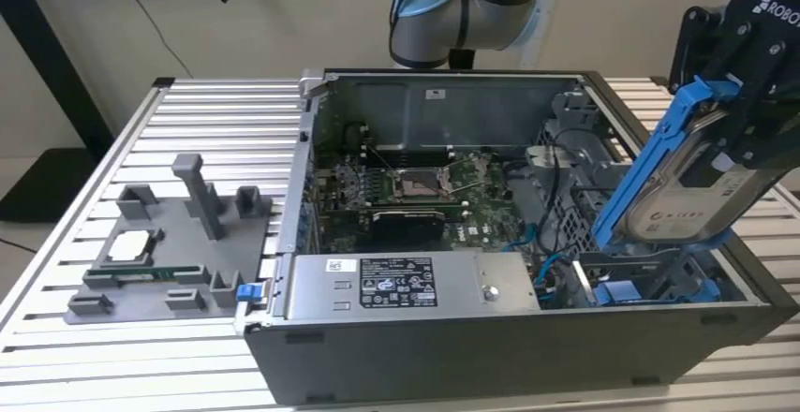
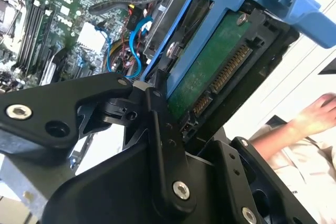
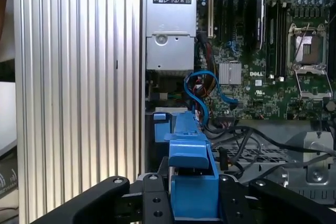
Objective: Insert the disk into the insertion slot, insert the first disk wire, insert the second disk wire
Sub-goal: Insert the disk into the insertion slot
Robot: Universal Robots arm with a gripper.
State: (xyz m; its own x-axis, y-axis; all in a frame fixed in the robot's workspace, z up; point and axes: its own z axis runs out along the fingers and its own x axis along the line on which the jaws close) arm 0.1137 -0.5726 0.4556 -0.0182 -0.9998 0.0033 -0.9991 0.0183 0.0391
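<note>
Disk (image 1: 681,187) tilts in end effector (image 1: 737,124), edge above insertion slot (image 1: 644,266).

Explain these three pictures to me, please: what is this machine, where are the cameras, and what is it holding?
It is one robot arm ending in a black gripper, a two-fingered clamp. The exterior view looks on from outside; both wrist views ride on the arm. On the ribbed aluminium table stands an open grey metal computer case, beside a grey parts holder. The gripper is shut on the disk, a flat silver-grey hard drive in a bright blue plastic frame, held tilted over the case.
</note>
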